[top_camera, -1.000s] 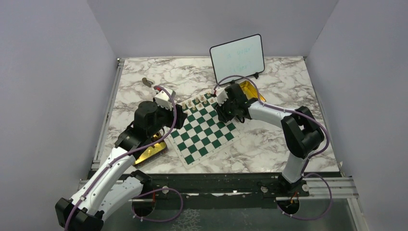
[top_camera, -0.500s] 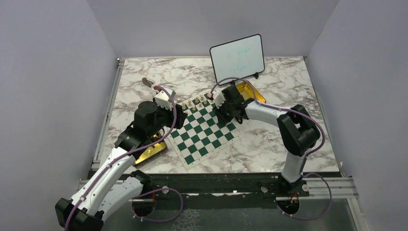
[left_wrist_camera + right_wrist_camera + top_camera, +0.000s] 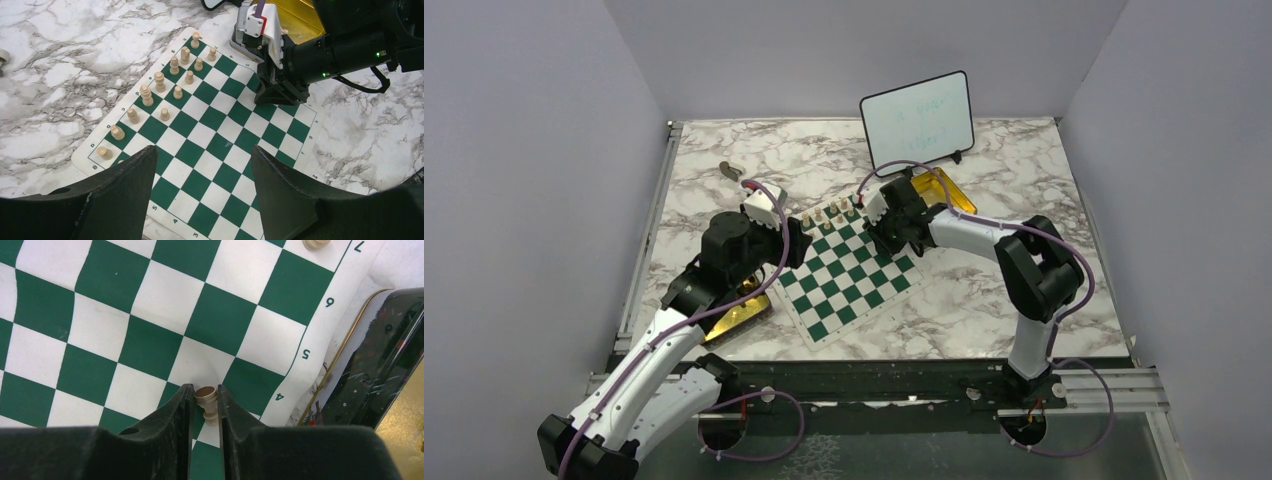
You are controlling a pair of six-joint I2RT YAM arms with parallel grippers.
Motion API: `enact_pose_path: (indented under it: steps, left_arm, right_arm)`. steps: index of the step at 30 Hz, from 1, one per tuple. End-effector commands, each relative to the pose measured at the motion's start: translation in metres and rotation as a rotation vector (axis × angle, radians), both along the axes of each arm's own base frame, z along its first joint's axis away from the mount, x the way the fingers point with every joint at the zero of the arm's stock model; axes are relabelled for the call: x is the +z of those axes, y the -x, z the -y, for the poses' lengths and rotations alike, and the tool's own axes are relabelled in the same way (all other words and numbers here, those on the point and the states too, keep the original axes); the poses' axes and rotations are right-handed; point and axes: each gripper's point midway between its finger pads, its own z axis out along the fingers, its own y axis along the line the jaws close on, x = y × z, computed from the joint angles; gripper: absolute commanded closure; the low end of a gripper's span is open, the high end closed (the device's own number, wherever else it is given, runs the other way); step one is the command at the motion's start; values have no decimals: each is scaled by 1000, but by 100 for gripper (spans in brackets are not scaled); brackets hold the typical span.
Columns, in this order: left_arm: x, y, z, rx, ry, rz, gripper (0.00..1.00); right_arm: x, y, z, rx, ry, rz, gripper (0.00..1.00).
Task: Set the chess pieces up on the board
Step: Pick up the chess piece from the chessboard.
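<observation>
Closing the part-open fingers of the right gripper (image 3: 204, 389) around a pale piece, on the board (image 3: 150, 347) near its edge numbered 4 and 5, just beside the gold tin (image 3: 407, 440), well apart from the pale rows (image 3: 159, 80) along the far edge. Looks just short of a grip; calls for closing on the piece, then lifting it. Holding the left gripper (image 3: 202, 185) spread wide, empty, above the board.

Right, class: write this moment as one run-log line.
right claw: part open around pale chess piece on board, about to close | left claw: open, above board | other pale pieces: two rows along far edge
</observation>
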Motion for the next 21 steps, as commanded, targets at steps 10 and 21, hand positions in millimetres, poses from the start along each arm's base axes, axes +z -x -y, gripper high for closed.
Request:
enact_pose_path:
  steps: [10, 21]
  left_arm:
    - [5, -3, -4, 20, 1, 33, 30]
    - [4, -3, -4, 23, 0, 33, 30]
  right_arm:
    - [-4, -1, 8, -25, 68, -7, 70]
    - [-5, -1, 9, -20, 84, -10, 68]
